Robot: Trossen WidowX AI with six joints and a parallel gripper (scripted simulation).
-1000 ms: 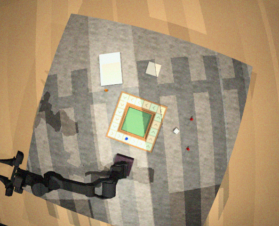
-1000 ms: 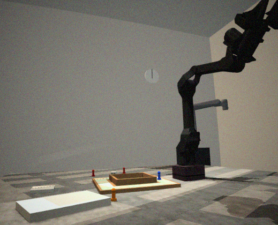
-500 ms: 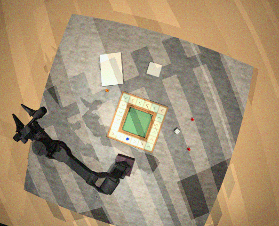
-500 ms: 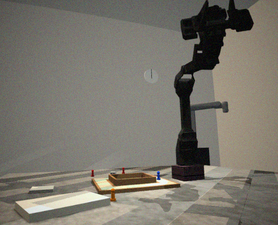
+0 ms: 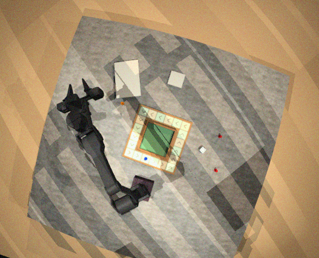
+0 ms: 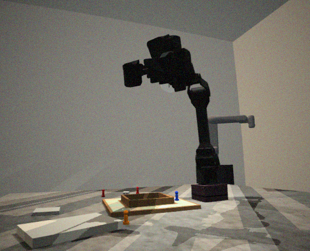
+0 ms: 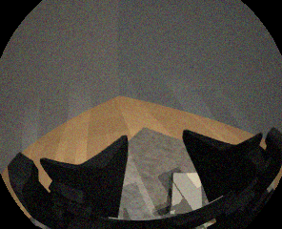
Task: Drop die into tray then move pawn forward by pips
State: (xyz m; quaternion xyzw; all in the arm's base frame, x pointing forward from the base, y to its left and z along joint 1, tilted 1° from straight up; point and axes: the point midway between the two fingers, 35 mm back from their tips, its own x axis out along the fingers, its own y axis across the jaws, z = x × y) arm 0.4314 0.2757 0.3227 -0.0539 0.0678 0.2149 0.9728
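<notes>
A white die [image 5: 202,149] [image 6: 126,192] lies on the table to the right of the board in the top view. The board [image 5: 131,144] [image 6: 155,207] has a ring of arrow squares around a green dice tray [image 5: 156,138] [image 6: 147,201]. A blue pawn [image 5: 145,158] [image 6: 176,195] stands on a square on the board's side nearest the arm base. My gripper [image 5: 77,84] [image 7: 155,136] is open and empty. It is raised high in the air to the left of the board, far from the die and the pawn.
Two red pawns [image 5: 220,135] [image 5: 215,169] [image 6: 103,192] [image 6: 137,190] stand near the die. An orange pawn [image 5: 122,103] [image 6: 125,217] stands beside a large white slab [image 5: 127,79] [image 6: 62,229]. A smaller white slab [image 5: 176,79] [image 6: 45,210] lies behind the board. The arm base [image 5: 144,186] [image 6: 209,191] is by the board.
</notes>
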